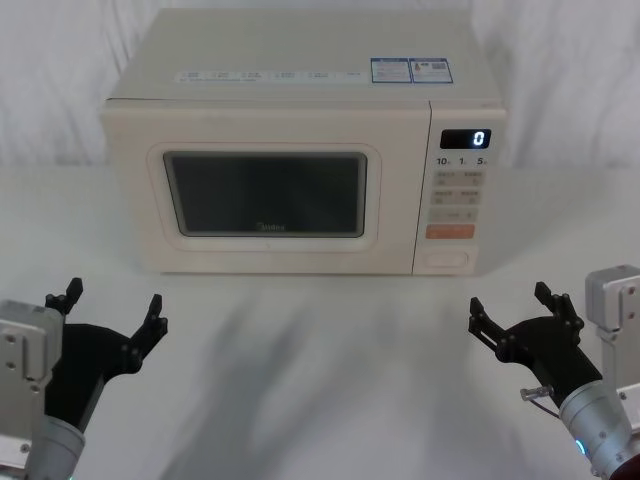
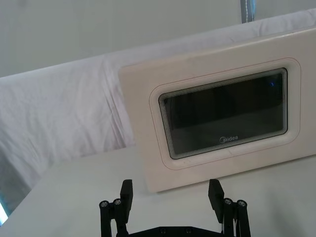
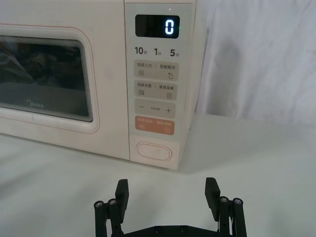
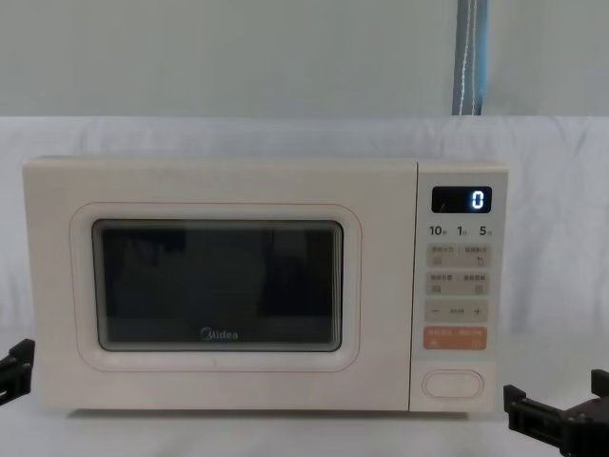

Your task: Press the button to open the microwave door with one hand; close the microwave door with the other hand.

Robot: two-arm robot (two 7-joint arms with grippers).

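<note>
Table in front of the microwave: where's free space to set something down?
Bare tabletop runs from the microwave door to the robot, between the open left gripper and open right gripper. Strips flank the microwave on both sides. Nothing crowded; tightest right below the button.

I see a white counter (image 1: 330,370), a white draped cloth (image 1: 560,60) behind, and the display (image 1: 466,138) reading 0.
</note>
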